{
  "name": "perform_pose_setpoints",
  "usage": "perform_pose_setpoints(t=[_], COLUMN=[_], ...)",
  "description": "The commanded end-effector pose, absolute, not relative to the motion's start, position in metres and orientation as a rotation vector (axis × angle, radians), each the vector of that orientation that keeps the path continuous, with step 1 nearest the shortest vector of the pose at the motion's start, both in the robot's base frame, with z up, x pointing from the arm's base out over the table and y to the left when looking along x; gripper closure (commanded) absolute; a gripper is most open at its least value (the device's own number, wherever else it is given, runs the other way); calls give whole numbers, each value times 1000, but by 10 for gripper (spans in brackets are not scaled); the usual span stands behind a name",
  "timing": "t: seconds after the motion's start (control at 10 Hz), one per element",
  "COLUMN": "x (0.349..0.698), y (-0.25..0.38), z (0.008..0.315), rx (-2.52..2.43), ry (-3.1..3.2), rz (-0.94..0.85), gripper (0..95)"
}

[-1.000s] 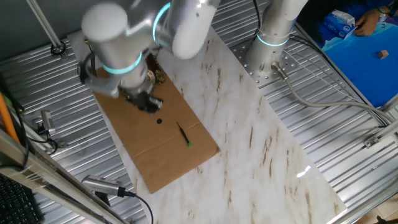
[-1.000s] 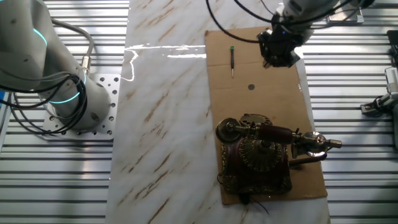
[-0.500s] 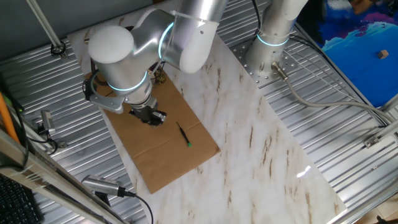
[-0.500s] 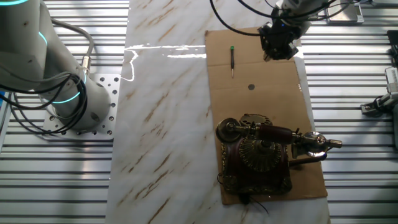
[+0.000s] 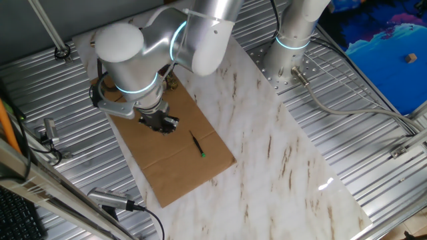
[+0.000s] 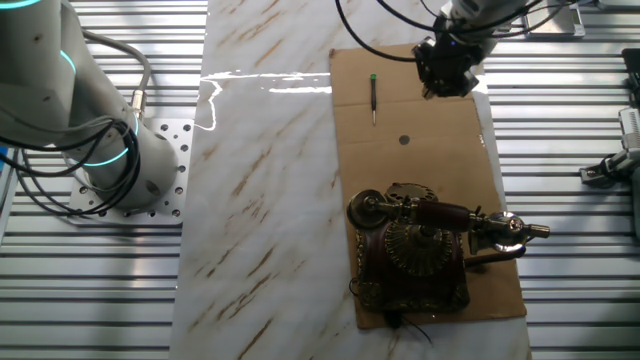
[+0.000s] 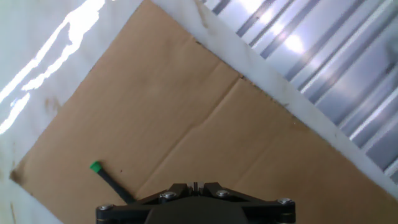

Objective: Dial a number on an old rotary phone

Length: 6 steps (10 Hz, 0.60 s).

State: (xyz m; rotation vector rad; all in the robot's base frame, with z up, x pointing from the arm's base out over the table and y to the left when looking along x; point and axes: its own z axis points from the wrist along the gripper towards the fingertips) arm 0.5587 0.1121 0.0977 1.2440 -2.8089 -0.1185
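The old rotary phone (image 6: 415, 250) stands at the near end of a cardboard sheet (image 6: 430, 150), dark red-brown with gold trim, its handset resting across the top. In one fixed view the arm hides nearly all of it; only a gold bit (image 5: 172, 81) shows. My gripper (image 6: 447, 75) hangs over the far right part of the cardboard, well away from the phone. Its black fingers (image 5: 160, 123) look pressed together with nothing between them. The hand view shows the gripper's base (image 7: 194, 185) above the cardboard (image 7: 186, 112) and the green-tipped stick.
A thin black green-tipped stick (image 6: 373, 98) lies on the cardboard left of the gripper, also visible as the stick (image 7: 109, 179) in the hand view. A small dark spot (image 6: 404, 140) marks the sheet. Ribbed metal (image 7: 323, 68) borders the marble table (image 6: 260, 200). The arm's base (image 6: 110, 150) stands left.
The arm swung and settled over the last second, carrying the gripper a little further from the phone toward the cardboard's far edge. In the last half second it barely moved.
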Motion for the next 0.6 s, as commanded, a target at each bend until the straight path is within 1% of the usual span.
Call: perform_pose_setpoints(t=[0.1, 0.2, 0.3, 0.4, 0.5, 0.6], x=[560, 550, 536, 528, 507, 494], y=[112, 115, 117, 119, 124, 128], z=[98, 97, 96, 95, 93, 91], rx=[1318, 1364, 1384, 1381, 1356, 1355], ry=[-2759, -2723, -2713, -2716, -2733, -2734], rz=[-109, -125, -129, -131, -137, -138], gripper=[950, 950, 760, 760, 570, 570])
